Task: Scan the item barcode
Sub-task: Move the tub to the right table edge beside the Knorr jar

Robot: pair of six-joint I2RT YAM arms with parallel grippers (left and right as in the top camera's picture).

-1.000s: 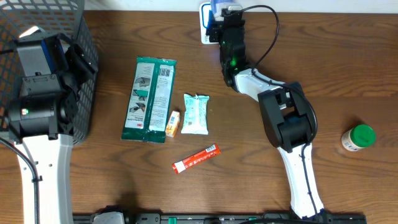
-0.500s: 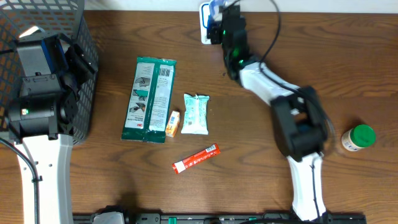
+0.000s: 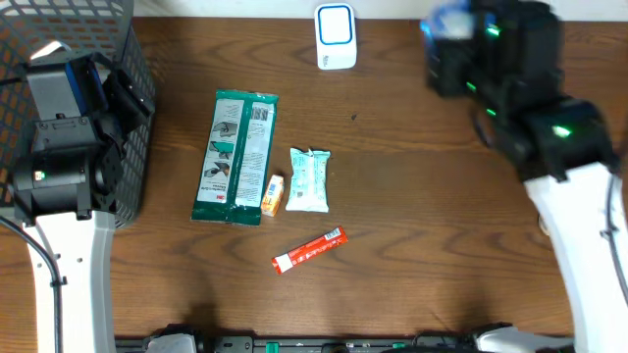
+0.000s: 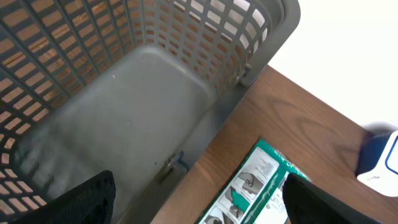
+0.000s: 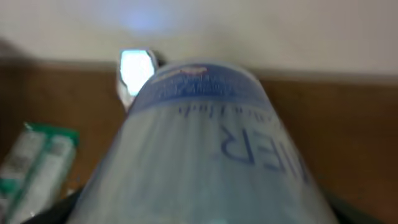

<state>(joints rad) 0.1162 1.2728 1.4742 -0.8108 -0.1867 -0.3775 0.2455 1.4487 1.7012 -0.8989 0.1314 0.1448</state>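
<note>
Overhead first. The right gripper (image 3: 444, 41) was up at the far right of the table (image 3: 412, 196), badly blurred, with a pale blue bottle (image 3: 447, 22) at its tip. The white and blue scanner (image 3: 335, 36) stood at the back edge, to the left of that bottle and clear of it.

The left gripper (image 3: 130, 93) hung over the right wall of the dark mesh basket (image 3: 118, 25) in the far left corner.

Mid-table lay a long green packet (image 3: 235, 157). A small yellow box (image 3: 273, 194) sat just beside its lower right end. A white pack (image 3: 309, 179) was right next to the box. A red sachet (image 3: 309, 249) lay nearer the front, apart from the rest.

On to the left wrist view. The two dark fingers (image 4: 81, 202) stood wide apart at the bottom corners with nothing between them, so the jaws were open. Below was the grey floor of the basket, and beyond its wall came the green packet. The scanner peeked in at the right edge.

Then the right wrist view. The bottle filled the lower middle of the picture, out of focus, with large blurred lettering across it. It sat squarely between the jaws, so that gripper was clamped on the bottle. Behind it the scanner showed at the upper left. The green packet lay at the lower left.
</note>
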